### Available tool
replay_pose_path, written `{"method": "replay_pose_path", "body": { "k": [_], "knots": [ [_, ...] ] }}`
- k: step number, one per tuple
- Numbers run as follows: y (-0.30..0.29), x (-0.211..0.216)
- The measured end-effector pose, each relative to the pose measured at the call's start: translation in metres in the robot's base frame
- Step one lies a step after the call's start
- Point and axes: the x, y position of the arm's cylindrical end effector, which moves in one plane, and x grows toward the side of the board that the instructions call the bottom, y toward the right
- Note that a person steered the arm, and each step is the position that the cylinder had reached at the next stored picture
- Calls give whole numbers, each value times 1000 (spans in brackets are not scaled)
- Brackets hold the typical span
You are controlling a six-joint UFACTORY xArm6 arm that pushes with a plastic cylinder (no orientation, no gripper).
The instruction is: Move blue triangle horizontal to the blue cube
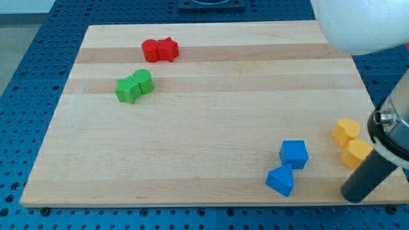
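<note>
The blue cube (294,154) lies near the view's bottom right on the wooden board (211,115). The blue triangle (280,179) lies just below and slightly left of it, touching or nearly touching it. My tip (353,195) is at the view's bottom right, near the board's bottom edge, well to the right of the blue triangle and just below the yellow blocks.
Two yellow blocks (346,131) (356,153) lie by the right edge, close to the rod. A red pair (160,50) lies at the top left. A green pair (135,86) lies below it. The white arm body (358,25) fills the top right corner.
</note>
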Motion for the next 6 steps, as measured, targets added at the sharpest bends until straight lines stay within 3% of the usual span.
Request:
{"method": "replay_pose_path", "body": {
  "k": [3,6],
  "knots": [
    [-73,-5],
    [-104,-6]
  ]
}}
